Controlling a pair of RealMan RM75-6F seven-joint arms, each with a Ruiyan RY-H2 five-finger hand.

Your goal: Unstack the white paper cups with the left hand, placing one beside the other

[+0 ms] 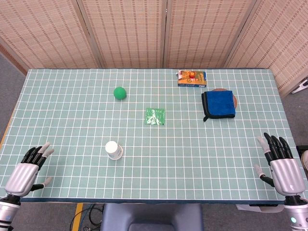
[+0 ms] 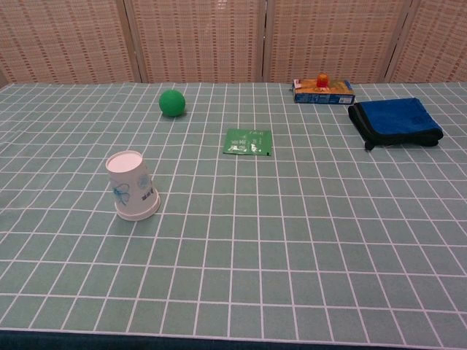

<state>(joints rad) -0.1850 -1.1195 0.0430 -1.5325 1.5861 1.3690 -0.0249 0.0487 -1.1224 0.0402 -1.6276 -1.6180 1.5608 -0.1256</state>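
Observation:
The stacked white paper cups [image 1: 114, 149] [image 2: 132, 185] stand upside down on the table, left of centre near the front, with a pale blue print on the side. My left hand [image 1: 28, 171] is raised at the front left edge, well to the left of the cups, its fingers apart and holding nothing. At the front right edge my right hand [image 1: 280, 162] is also open with nothing in it. Neither hand shows in the chest view.
A green ball [image 1: 120, 93] [image 2: 172, 103] lies behind the cups. A green packet [image 1: 155, 116] [image 2: 249, 142] sits mid-table. A folded blue cloth [image 1: 219, 104] [image 2: 395, 120] and a small orange-blue box [image 1: 192, 78] [image 2: 323, 91] are at the back right. The table [image 1: 72, 120] has a green grid surface.

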